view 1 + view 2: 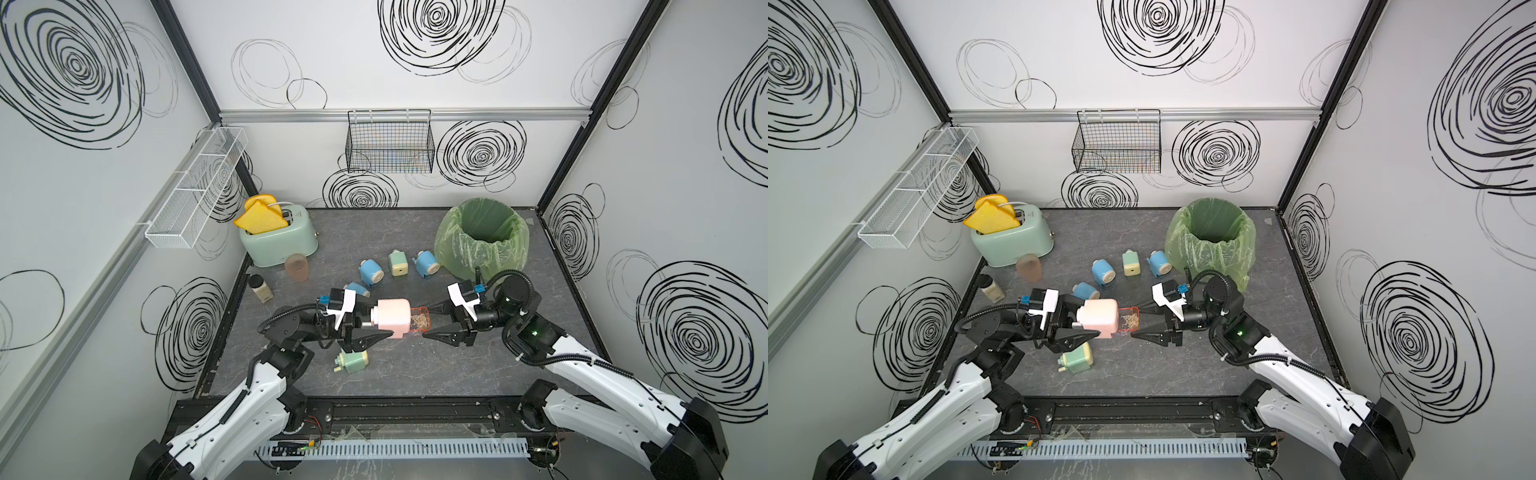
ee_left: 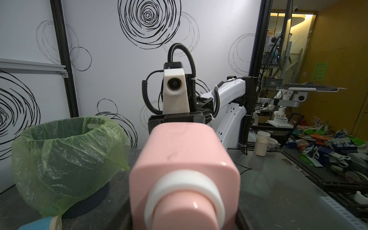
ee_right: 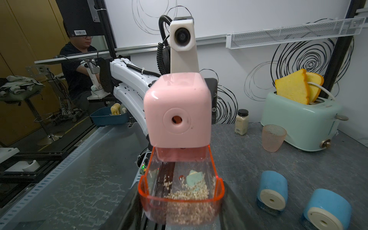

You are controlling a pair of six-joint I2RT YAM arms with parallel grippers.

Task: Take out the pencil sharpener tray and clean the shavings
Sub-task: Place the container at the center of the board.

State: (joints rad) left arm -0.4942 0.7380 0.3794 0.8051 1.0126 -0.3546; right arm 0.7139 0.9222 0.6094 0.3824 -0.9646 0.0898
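Here, left pincer (image 1: pixel 387 321) clamping pink sharpener (image 3: pixel 177 111), right pincer (image 1: pixel 427 322) seemingly gripping its tray (image 3: pixel 219 191) (shavings (image 3: pixel 189 194) inside).

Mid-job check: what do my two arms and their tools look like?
The left arm and right arm have white shells, black joints and ribbed black cable hoses. The left tool and right tool have pointed black fingers, a white camera mount and a blue plug.

Mint toaster (image 1: pixel 286 245) holding toast slices (image 1: pixel 257 218), pink cup (image 1: pixel 297 268) just beside it, spice jar (image 1: pixel 260 288), black wire basket (image 1: pixel 390 160) on wall
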